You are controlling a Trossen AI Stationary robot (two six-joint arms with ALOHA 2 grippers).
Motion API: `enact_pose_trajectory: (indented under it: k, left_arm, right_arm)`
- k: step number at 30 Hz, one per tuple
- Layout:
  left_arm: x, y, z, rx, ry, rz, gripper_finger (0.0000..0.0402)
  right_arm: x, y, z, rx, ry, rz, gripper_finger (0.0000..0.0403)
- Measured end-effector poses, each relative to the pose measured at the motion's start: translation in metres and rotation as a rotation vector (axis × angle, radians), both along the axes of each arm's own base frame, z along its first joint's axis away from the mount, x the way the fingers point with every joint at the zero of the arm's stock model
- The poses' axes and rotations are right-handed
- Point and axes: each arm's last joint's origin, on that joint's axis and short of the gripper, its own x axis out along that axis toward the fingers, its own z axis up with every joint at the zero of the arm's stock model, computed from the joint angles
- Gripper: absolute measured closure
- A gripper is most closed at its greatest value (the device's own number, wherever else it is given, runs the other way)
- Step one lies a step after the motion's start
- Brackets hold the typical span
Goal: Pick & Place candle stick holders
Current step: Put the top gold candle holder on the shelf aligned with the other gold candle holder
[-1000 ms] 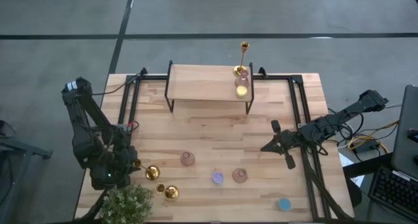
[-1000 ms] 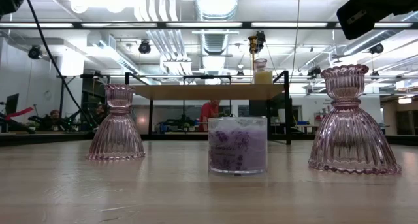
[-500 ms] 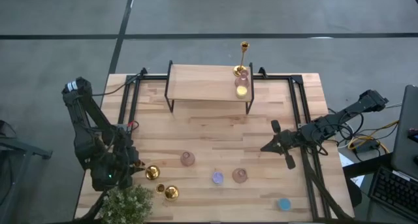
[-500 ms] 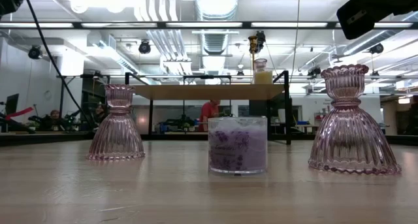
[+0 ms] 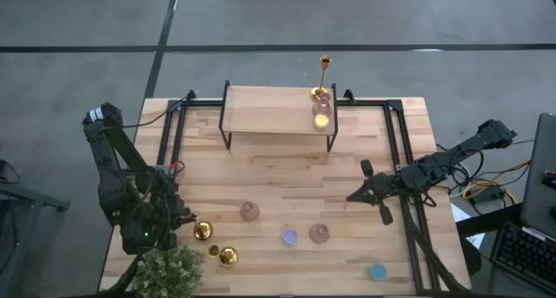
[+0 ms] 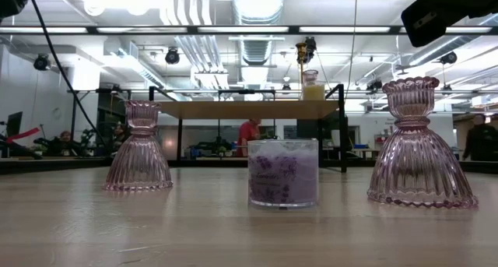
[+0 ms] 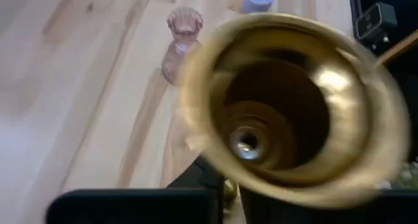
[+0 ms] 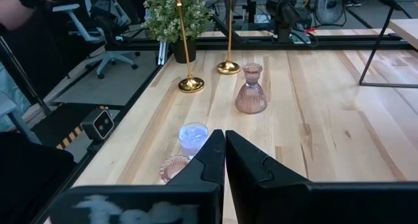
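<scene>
Two gold candlesticks stand upright near the table's near left corner, one [image 5: 202, 231] right beside my left gripper [image 5: 182, 217] and the other [image 5: 228, 257] nearer the edge. Both also show in the right wrist view [image 8: 228, 68] [image 8: 191, 85]. A third [image 5: 323, 79] stands on the shelf's far right corner. In the left wrist view, the first candlestick's cup top [image 7: 287, 106] fills the picture, close and blurred. My left gripper is shut on it. My right gripper [image 5: 379, 196] is shut and empty, in the air over the table's right side. My left gripper has the nearer candlestick's thin stem between its two fingers; a bit of gold [image 7: 228, 191] shows in the gap beside one finger [image 7: 196, 177]. The cup top hides the fingertips. The candlestick stands upright with its base [image 5: 202, 231] on the table.
Two pink glass holders [image 5: 249, 212] [image 5: 319, 234] and a purple candle [image 5: 289, 237] sit in the near middle, with a blue candle [image 5: 378, 271] near right. A plant [image 5: 169, 268] stands at the near left corner. The black-legged shelf [image 5: 269, 111] holds a pink holder and a yellow candle [image 5: 321, 117].
My left gripper has edged a little toward the nearer candlestick and now covers its cup top in the high view. The candlestick's base has stayed where it was.
</scene>
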Motion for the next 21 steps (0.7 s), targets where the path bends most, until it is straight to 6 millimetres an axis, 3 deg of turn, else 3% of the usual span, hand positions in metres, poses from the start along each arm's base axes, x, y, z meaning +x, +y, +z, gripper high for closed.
enact_pose_trajectory:
  k: [10,21]
  left_arm:
    - [0.001,0.001,0.006,0.054,-0.064,-0.007,0.038]
    - [0.005,0.009,0.057,0.161,-0.267,0.022,0.0377]
  right_arm:
    - [0.0,0.0,0.0,0.0,0.0,0.0,0.0394]
    - [0.0,0.0,0.0,0.0,0.0,0.0,0.0394]
